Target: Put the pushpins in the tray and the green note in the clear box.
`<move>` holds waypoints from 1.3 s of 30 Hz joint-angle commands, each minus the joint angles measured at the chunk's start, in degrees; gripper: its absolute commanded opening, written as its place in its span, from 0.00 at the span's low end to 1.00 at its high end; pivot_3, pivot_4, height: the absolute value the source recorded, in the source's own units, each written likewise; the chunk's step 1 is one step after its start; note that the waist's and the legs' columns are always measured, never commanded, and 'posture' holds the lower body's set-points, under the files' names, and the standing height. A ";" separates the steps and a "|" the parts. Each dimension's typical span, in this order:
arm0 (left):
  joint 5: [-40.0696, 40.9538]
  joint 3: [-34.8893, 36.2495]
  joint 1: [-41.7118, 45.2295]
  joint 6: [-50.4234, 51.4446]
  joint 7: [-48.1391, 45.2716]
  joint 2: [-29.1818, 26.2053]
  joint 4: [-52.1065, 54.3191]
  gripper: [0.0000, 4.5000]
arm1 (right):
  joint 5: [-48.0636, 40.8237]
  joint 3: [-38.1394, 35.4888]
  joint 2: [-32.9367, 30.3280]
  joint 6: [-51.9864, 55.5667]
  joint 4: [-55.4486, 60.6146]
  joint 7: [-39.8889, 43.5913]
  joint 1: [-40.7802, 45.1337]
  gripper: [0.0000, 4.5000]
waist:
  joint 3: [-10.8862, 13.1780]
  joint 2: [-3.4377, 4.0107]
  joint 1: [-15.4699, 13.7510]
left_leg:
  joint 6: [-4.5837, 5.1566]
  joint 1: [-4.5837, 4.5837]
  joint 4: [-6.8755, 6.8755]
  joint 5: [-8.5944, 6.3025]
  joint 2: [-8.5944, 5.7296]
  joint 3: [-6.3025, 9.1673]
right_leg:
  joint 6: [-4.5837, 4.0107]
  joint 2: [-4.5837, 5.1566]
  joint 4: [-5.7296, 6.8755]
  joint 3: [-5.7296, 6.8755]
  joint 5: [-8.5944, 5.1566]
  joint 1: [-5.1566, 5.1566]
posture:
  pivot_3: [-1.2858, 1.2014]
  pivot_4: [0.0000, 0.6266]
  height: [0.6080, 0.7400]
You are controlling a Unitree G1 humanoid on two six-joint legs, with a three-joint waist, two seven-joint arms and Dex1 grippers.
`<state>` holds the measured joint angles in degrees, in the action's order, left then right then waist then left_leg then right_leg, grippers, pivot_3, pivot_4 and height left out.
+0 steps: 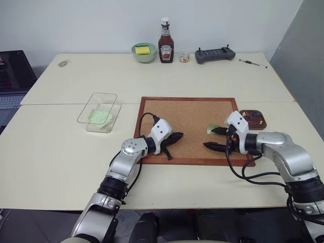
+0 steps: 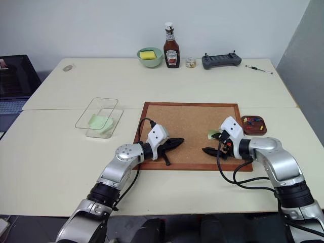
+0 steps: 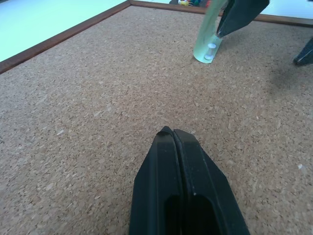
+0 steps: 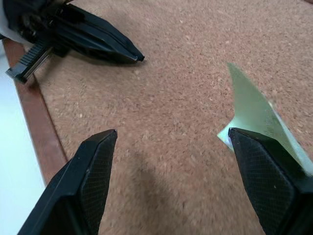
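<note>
Nearest me, the left gripper (image 1: 176, 136) is resting low over the cork board (image 1: 187, 114) near its front edge, fingers pressed together with nothing between them; I'd guess it is parked there simply to keep out of the way. At about three o'clock from it, the right gripper (image 1: 216, 138) is hovering over the board with its jaws spread wide, one fingertip just beside the green note (image 4: 254, 110). That note is lying on the cork, one corner curling up, and a pale pin head (image 3: 210, 47) seems to be holding its lower end down, which would explain why the paper is lifting instead of lying flat. The wide jaws look set to straddle the note or its pin.

Farther off, at two o'clock, the tray (image 1: 253, 119) is sitting just beside the board's right edge, already holding several bright pushpins (image 1: 251, 117). At ten o'clock, well apart, the clear box (image 1: 99, 112) is standing on the table (image 1: 61, 152) with a green slip inside.
</note>
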<state>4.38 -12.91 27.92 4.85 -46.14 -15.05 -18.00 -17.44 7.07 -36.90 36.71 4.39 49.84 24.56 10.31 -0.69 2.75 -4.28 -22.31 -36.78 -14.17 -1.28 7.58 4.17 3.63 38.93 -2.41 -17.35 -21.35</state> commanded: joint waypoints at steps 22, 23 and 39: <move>-0.70 -0.50 -1.48 1.59 -0.07 -0.79 -0.43 0.00 | 5.46 -0.76 1.87 -10.53 -11.01 -0.02 4.59 0.10 | 0.00 0.01 0.13 | 0.00 0.00 0.00 0.00 0.01 0.01 | 0.00 -0.01 0.01 0.00 0.00 -0.01 | 0.52 0.24 1.00; -0.69 -0.50 -1.46 1.60 -0.06 -0.78 -0.46 0.00 | 5.58 -0.74 1.82 -10.71 -11.07 0.03 4.60 0.05 | -0.01 0.01 0.14 | 0.00 0.00 0.00 0.00 0.01 0.01 | 0.00 -0.01 0.01 0.00 0.00 -0.01 | 0.52 0.24 1.00; -0.28 -0.29 -1.56 1.84 -0.29 -0.70 -0.45 0.00 | 1.87 -3.35 -1.38 -8.11 -1.92 3.92 5.61 0.00 | 0.00 0.01 0.14 | 0.00 -0.02 0.01 0.00 0.01 0.02 | 0.00 -0.01 0.01 0.00 0.00 -0.03 | 0.52 0.24 1.00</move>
<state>4.45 -12.91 27.81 5.65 -46.19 -15.27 -17.47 -14.26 5.62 -37.30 28.10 -0.74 52.81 28.91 10.31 -0.68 2.89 -4.29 -22.33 -36.77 -14.17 -1.27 7.60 4.16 3.62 38.94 -2.40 -17.35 -21.38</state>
